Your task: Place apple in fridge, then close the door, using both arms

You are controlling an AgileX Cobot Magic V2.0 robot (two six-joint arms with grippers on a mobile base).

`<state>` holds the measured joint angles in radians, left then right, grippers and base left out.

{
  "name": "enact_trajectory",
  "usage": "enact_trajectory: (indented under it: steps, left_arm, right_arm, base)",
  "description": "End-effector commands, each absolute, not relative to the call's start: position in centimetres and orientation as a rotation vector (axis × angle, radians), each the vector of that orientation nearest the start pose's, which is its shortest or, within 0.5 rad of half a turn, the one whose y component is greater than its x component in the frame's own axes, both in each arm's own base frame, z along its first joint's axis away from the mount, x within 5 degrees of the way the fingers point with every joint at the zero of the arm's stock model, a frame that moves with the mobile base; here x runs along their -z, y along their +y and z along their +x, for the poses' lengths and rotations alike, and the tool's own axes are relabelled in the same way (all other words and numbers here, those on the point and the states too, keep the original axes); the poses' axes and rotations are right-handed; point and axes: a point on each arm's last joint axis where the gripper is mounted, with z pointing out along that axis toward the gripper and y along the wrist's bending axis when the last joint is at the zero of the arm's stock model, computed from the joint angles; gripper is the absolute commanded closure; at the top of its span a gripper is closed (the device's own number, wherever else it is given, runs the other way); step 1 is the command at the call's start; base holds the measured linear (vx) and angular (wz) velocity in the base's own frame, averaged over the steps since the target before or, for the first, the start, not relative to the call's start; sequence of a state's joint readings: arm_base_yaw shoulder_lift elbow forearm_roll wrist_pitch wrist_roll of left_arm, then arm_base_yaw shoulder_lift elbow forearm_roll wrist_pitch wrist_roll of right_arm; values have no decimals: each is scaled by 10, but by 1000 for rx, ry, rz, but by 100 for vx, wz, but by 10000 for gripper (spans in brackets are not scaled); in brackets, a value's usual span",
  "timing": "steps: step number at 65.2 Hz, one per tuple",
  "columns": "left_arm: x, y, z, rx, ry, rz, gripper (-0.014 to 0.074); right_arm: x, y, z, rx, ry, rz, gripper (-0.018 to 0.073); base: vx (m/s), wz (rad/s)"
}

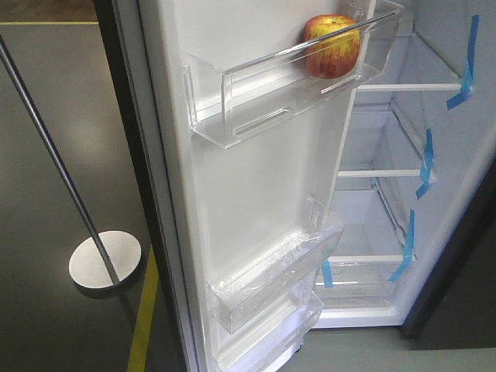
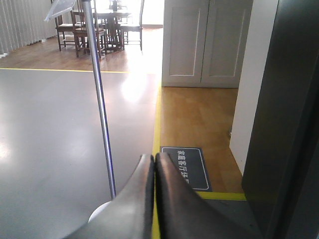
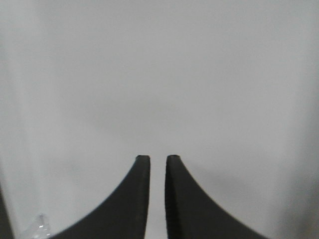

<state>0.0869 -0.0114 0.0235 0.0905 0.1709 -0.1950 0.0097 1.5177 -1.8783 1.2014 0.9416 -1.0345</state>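
Observation:
The apple (image 1: 332,46), red streaked with yellow, rests in the clear upper bin (image 1: 263,93) on the white inner face of the door (image 1: 256,178), which stands wide open. Behind it the fridge (image 1: 457,155) shows its white lining, glass shelves and blue tape strips. Neither gripper appears in the front view. My left gripper (image 2: 154,157) is shut with nothing in it, and the door's dark grey outer face (image 2: 284,124) rises just to its right. My right gripper (image 3: 158,158) is open by a narrow gap, empty, facing a plain white surface (image 3: 159,74).
A metal pole (image 2: 99,99) on a round white base (image 1: 105,260) stands left of the door. A yellow floor line (image 1: 143,325) runs past the door's foot. A dark mat (image 2: 192,167) lies on wooden floor beyond. Lower door bins (image 1: 263,287) jut out.

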Motion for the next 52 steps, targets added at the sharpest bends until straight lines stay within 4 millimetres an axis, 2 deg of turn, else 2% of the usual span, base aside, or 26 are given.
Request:
enact_trajectory:
  steps: [1,17,28,36,44,50,52]
  left_arm:
    - [-203,5,55,20,1559,-158,603]
    - [-203,5,55,20,1559,-158,603]
    - [-203,5,55,22,1557,-159,603]
    - [-204,5,55,35,1545,-167,603]
    - [-208,4,54,79,1496,-194,603]
    - [-214,4,54,114,1437,-216,603]
    - [-215,4,54,130,1420,-228,603]
  right_arm:
    - [-563,73,259,-620,1367,-757,569]
    - [-569,75,207,-618,1460,-878,564]
    - [-581,69,178,-481,1454,-830,563]
    - [-584,61,167,-364,1484,-779,563]
    - [-583,59,157,-349,1525,-775,563]
    - [-573,59,156,-376,1532,-723,563]
    - [-564,59,159,-409,1547,-697,563]
  base:
    - [0,0]
    - [0,0]
    - [0,0]
    - [0,0]
    - [0,0]
    - [0,0]
    - [0,0]
